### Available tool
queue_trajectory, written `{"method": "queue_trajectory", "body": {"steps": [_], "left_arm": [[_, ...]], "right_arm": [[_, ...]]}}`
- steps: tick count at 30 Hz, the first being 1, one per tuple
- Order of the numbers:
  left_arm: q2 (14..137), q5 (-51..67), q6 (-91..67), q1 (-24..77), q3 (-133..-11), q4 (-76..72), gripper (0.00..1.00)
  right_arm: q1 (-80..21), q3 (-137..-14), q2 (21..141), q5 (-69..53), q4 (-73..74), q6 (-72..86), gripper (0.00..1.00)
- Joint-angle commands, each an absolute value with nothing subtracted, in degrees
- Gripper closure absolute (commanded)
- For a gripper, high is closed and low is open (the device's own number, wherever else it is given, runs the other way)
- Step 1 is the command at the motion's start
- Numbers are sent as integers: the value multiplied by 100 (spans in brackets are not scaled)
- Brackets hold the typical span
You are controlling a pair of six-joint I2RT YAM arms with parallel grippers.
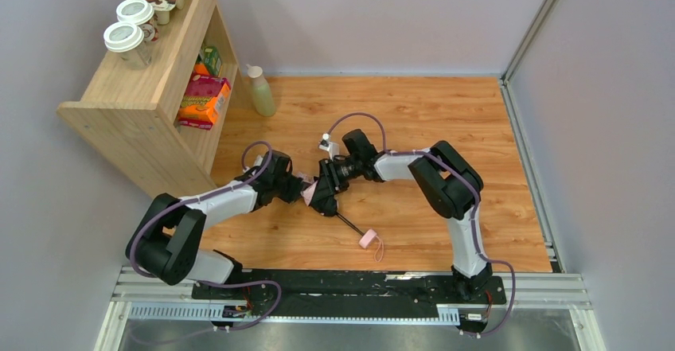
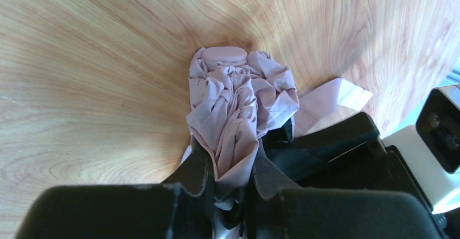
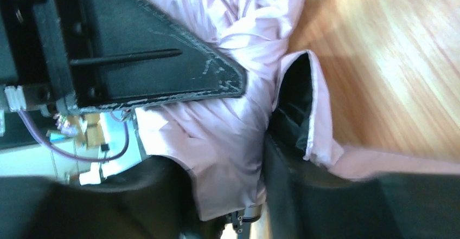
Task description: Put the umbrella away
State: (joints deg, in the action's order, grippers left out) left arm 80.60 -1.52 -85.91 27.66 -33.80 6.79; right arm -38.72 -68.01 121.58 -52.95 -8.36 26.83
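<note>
The umbrella (image 1: 310,193) lies on the wooden floor between the two arms, its pale pink canopy bunched up. Its thin black shaft (image 1: 348,224) runs toward the near edge and ends in a small pink handle (image 1: 367,239) with a strap. My left gripper (image 1: 305,189) comes in from the left. In the left wrist view it (image 2: 230,160) is shut on the crumpled canopy (image 2: 238,103). My right gripper (image 1: 324,197) reaches in from the right. In the right wrist view its fingers (image 3: 228,168) are half open round the same pink fabric (image 3: 217,136), just beside the left gripper's finger (image 3: 152,60).
A wooden shelf unit (image 1: 143,96) stands at the back left, with lidded cups (image 1: 126,39) on top and boxes (image 1: 205,100) inside. A pale bottle (image 1: 261,92) stands next to it. Grey walls close in the floor on three sides.
</note>
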Motion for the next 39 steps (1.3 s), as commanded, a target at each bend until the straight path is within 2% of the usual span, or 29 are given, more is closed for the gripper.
{"method": "queue_trajectory", "body": {"steps": [1,5,6,11,16,19,21,25,29,31,33,34,35,36,37,39], "left_arm": [[8279,-510,-8402,2821,-2874,1485,100],[8279,-422,-8464,2812,-2909,1608,100],[8288,-396,-8464,2812,-2961,1643,100],[8332,-290,-8525,2821,-3199,2169,100],[8472,-176,-8517,2804,-3375,2391,100],[8543,-79,-8525,2812,-3445,2461,100],[8587,-79,-8517,2812,-3480,2496,100],[8587,-35,-8490,2804,-3463,2426,100],[8587,-35,-8499,2804,-3384,2329,100],[8587,-35,-8377,2795,-3384,2145,100],[8552,-105,-8202,2786,-3427,2083,89],[8500,-210,-8122,2769,-3489,2066,72],[8456,-263,-7956,2769,-3541,2074,61],[8342,-394,-7876,2760,-3577,2083,41],[8289,-474,-7744,2768,-3612,2092,29],[8130,-606,-7699,2751,-3604,2057,28]], "right_arm": [[-3955,-6637,11235,-4055,1141,2129,38],[-4489,-6233,9820,-2037,1354,1136,5],[-4674,-6136,9582,-1543,1275,951,1],[-5816,-6134,9500,699,766,28,0],[-6538,-6705,10518,2650,475,-597,0],[-6741,-6829,11038,3338,282,-782,0],[-6750,-6881,11328,3663,359,-660,7],[-6628,-6654,11487,3455,396,-353,44],[-6338,-6399,11444,2552,501,-35,84],[-6153,-6232,11382,2042,492,237,100],[-5864,-6057,11347,1157,457,403,100],[-5697,-5995,11355,603,483,465,100],[-5513,-5925,11364,163,501,527,100],[-5354,-5846,11364,-399,457,597,100],[-5196,-5801,11382,-1005,440,659,100],[-4844,-5792,11487,-2138,361,974,100]]}}
